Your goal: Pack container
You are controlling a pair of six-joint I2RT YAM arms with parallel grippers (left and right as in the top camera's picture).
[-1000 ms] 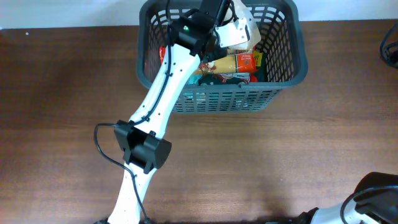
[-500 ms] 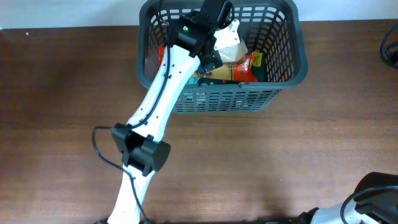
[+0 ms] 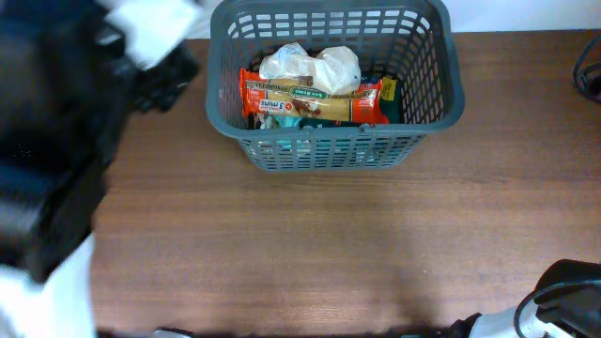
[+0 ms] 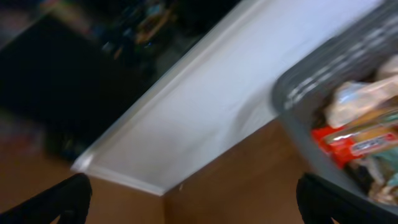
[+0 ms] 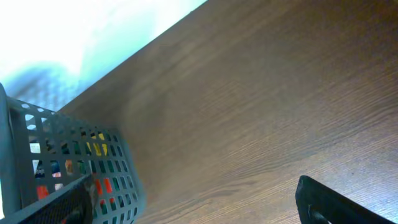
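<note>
The container [image 3: 333, 150], a dark grey slotted basket, stands at the far middle of the table. Inside it lie a long red snack packet [image 3: 310, 94], two pale crinkled bags [image 3: 315, 66] and a green packet [image 3: 387, 91]. My left arm [image 3: 56, 160] is a big blur at the left, outside the basket. In the left wrist view my left gripper [image 4: 202, 202] is open and empty, with the basket's rim [image 4: 323, 68] to its right. My right gripper [image 5: 199, 205] is open over bare wood, and the basket's wall [image 5: 74, 155] is at its left.
The brown wooden table [image 3: 376, 244] spreads in front of the basket. A white wall [image 4: 211, 106] runs behind the table's far edge. The right arm's base [image 3: 554, 300] sits at the near right corner. A dark cable [image 3: 592, 70] lies at the far right.
My left arm has pulled out of the basket and swung up and to the left. Its gripper has opened, and the pale bag it held now lies in the basket.
</note>
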